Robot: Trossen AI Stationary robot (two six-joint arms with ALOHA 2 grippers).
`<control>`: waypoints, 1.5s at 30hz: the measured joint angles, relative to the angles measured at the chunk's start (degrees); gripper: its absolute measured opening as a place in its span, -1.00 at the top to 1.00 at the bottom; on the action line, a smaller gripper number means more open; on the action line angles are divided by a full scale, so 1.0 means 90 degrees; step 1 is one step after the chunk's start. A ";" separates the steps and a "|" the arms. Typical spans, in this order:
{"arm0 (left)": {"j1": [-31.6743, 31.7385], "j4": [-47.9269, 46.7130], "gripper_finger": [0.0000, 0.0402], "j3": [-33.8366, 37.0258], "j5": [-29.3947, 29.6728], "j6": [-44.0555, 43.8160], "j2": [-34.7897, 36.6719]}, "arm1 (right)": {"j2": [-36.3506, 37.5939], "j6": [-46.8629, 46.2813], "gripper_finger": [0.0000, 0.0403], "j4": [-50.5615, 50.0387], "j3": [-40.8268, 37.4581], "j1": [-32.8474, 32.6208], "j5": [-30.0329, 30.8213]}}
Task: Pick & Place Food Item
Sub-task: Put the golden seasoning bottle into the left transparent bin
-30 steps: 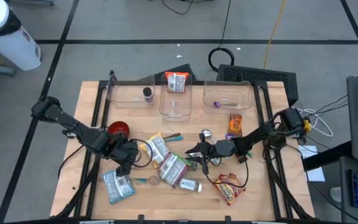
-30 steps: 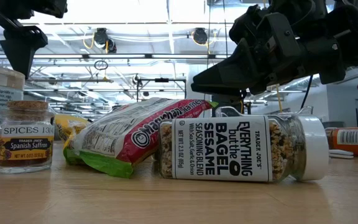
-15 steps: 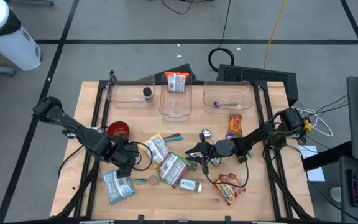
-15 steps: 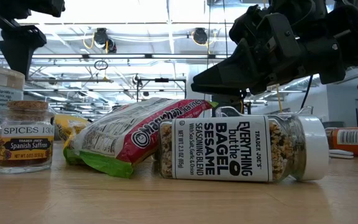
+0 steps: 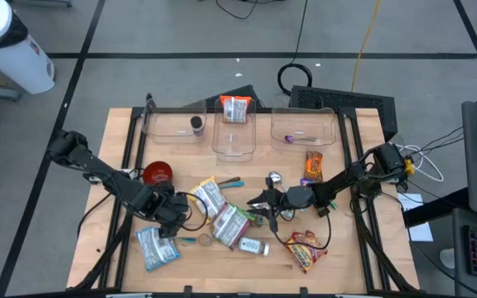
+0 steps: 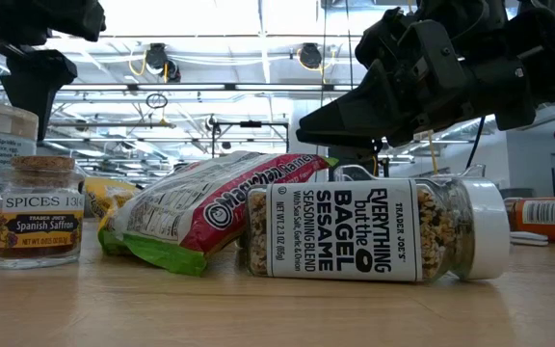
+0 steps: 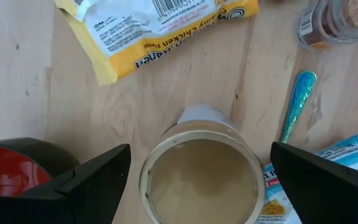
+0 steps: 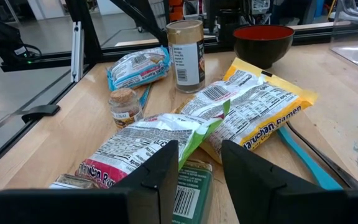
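hovering straight above a tall spice jar (image 7: pixel 199 171), my left claw (image 5: pixel 169 211) looks down on its round top, with my two fingers (image 7: pixel 86 180) spread wide on either side and touching nothing. the jar stands upright on the wooden table (image 5: pixel 122 257), at about eight o'clock from the table's middle in the high view. a yellow ramen packet (image 7: pixel 151 31) lies just beyond it, a red bowl (image 7: pixel 11 171) sits beside it, and a teal spoon (image 7: pixel 296 102) and a blue pouch (image 7: pixel 347 152) lie on its other side.

i judge the jar to be rigid, smooth and round, probably light to moderate in weight. its hard sides could slip or twist if pinched off centre, and it could tip if nudged near the top. the best hold looks like the upper body just below the lid, fingers squarely on opposite sides. the gap to the bowl and pouch seems narrow, so a finger could bump them on the way down.

my left arm reaches in from the table's nine o'clock edge, wrist bent so the claw points downward. my right claw (image 5: pixel 265 201) waits near the table's centre, low over a green and red snack bag (image 8: pixel 148 140), its fingers parted and holding nothing. clear bins (image 5: pixel 237 132) line the twelve o'clock edge.
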State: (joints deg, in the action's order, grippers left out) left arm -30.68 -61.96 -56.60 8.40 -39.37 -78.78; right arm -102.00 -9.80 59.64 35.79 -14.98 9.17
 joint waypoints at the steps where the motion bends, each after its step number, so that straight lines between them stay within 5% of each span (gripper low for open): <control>1: 0.0000 0.0009 -0.95 0.0000 0.0038 -0.0045 0.0000 | -0.0002 0.0000 0.43 0.0000 0.0000 0.0000 0.0000; 32: 0.0089 0.0128 -0.95 0.0328 -0.0098 0.0016 0.0002 | -0.0002 -0.0002 0.43 -0.0141 0.0002 0.0002 0.0000; 42: 0.0464 0.0129 -0.36 0.0325 -0.0597 0.0466 0.0017 | 0.0000 -0.0002 0.43 -0.0138 0.0002 0.0000 0.0000; 45: 0.0666 0.0109 -0.37 0.0316 -0.0924 0.0774 0.0017 | 0.0000 -0.0002 0.43 -0.0138 0.0002 0.0002 0.0001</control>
State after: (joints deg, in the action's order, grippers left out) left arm -24.68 -60.97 -53.76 0.09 -32.40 -78.63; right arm -102.00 -9.82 58.39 35.81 -14.96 9.18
